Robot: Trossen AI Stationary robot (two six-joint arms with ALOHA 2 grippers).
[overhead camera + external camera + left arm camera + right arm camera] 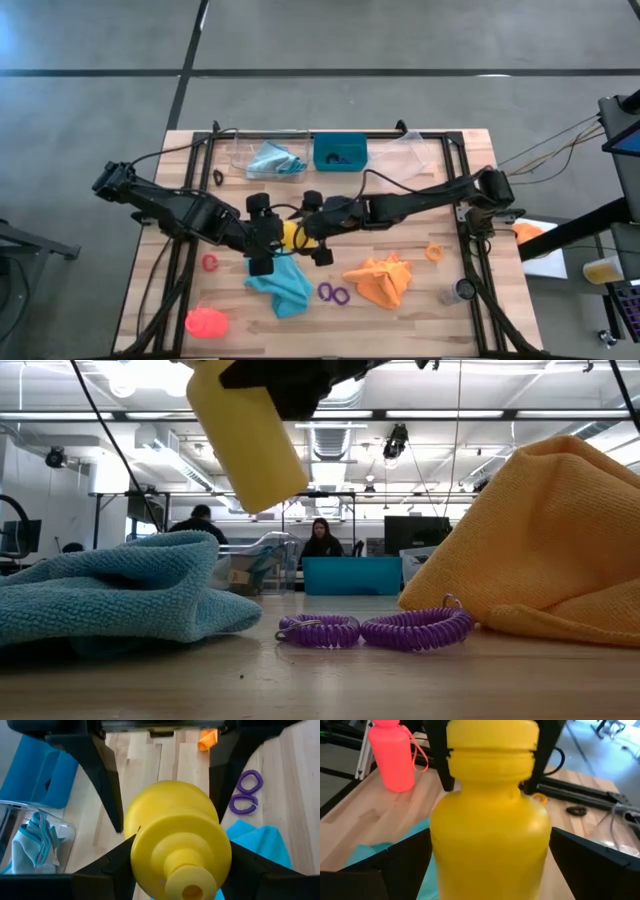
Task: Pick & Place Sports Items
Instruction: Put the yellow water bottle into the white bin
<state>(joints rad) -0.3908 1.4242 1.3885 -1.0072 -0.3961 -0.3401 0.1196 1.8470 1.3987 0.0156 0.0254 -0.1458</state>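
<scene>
A yellow bottle (292, 236) hangs above the table's middle, over the teal cloth (285, 285). My left gripper (276, 238) reaches it from the left and is shut on it. My right gripper (308, 230) comes from the right and is open, one finger on either side of the bottle's body (490, 835). Flat on the table lie the purple rings (333, 293) and an orange cloth (383, 280). A pink-red bottle (205, 322) stands near the front left. A pale blue cloth (272, 160) lies in a clear tray. My left gripper pinches the yellow bottle's lid end (150, 847) between its two fingers (112, 862), one on each side. The fingers slant down from the table's left. The bottle is lifted clear and tilted, base (265, 485) lowest. My right gripper's fingers (405, 865) stand close beside the bottle's body; whether they touch it I cannot tell.
A teal bin (340, 152) and a second clear tray (415, 150) stand along the far edge. A red ring (209, 263), an orange ring (434, 252) and a black ring (218, 178) lie on the wood. A small cup (462, 292) stands at the right.
</scene>
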